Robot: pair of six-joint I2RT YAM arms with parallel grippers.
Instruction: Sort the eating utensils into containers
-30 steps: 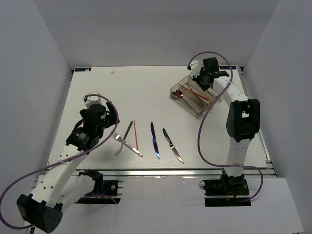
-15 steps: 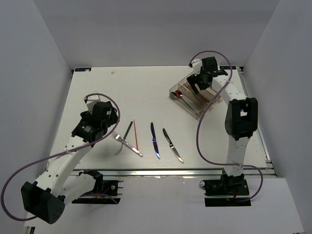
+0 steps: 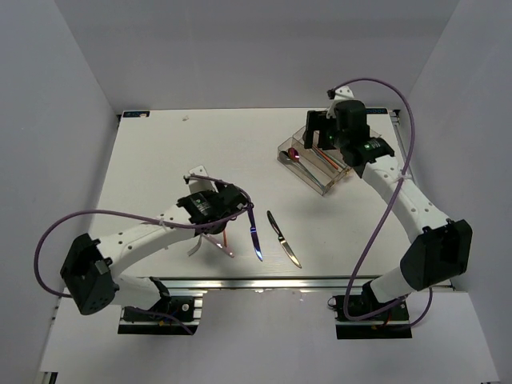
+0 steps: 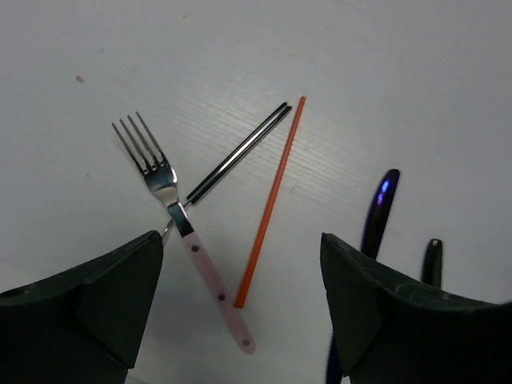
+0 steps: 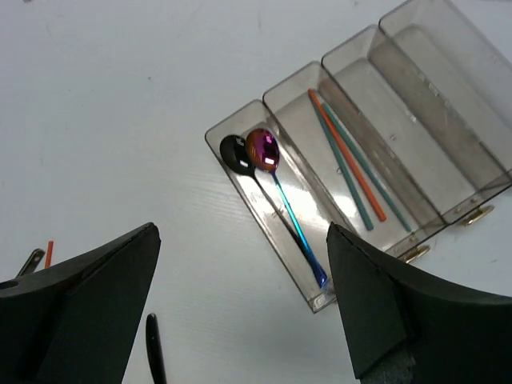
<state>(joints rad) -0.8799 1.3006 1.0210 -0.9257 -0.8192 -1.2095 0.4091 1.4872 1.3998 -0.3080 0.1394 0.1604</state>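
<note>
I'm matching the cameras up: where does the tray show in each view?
Top external: tray at rear right of the table, set at a slant.
Left wrist: not in it.
Right wrist: tray in the upper right, cut off by the frame edge.
Shared landmark: the red spoon in its end compartment, seen in the top and right wrist views.

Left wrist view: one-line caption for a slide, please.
Open left tool hovers over a pink-handled fork, a dark-handled metal utensil and an orange chopstick on the white table.

The left claw (image 4: 240, 248) partly hides the blue knife (image 4: 379, 210).
</note>
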